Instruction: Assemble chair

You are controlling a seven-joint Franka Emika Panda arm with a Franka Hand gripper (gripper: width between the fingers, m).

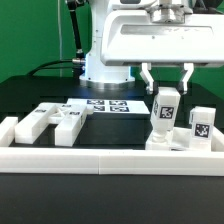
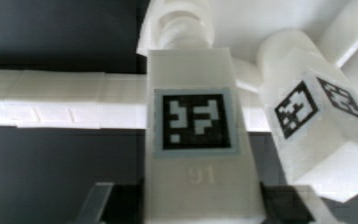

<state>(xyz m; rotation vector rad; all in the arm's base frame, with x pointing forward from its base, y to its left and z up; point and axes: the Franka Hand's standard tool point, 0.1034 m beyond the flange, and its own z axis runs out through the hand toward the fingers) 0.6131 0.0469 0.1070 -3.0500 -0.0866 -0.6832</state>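
An upright white chair bar (image 1: 164,112) with a square marker tag stands at the exterior view's right, its foot by the border rail. My gripper (image 1: 166,88) is shut on the bar's top end, one finger on each side. In the wrist view the same bar (image 2: 194,110) runs straight out from between the dark fingers (image 2: 115,200) of my gripper (image 2: 194,196). A second tagged chair block (image 1: 200,125) stands just to the right of the bar, and its tagged face (image 2: 318,100) appears beside the bar. Its far end meets a rounded white chair part (image 2: 179,35).
One flat chunky chair piece with two prongs lies at the exterior view's left. The marker board (image 1: 105,105) lies in the middle in front of the robot base (image 1: 105,65). A low white border rail (image 1: 110,152) runs along the front edge.
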